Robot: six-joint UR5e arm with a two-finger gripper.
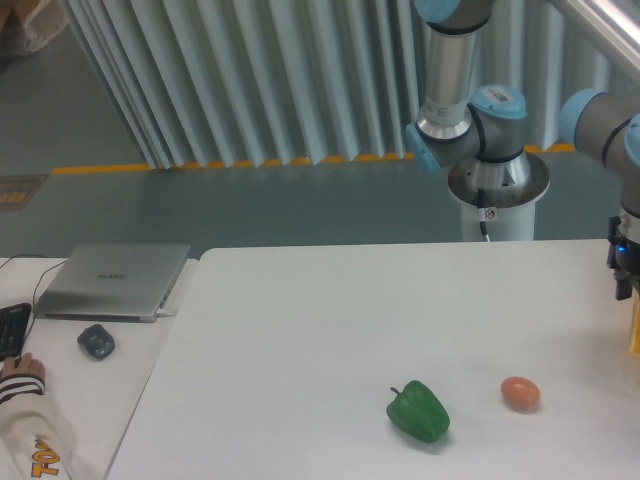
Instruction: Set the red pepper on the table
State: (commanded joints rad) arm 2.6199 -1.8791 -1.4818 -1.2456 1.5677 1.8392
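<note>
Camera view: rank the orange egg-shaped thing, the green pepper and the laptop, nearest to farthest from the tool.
The tool is mostly cut off at the right edge.
1. Orange egg-shaped thing: on the table's right front, nearest.
2. Green pepper: front centre, left of the egg shape.
3. Laptop: on the side desk, far left.
</note>
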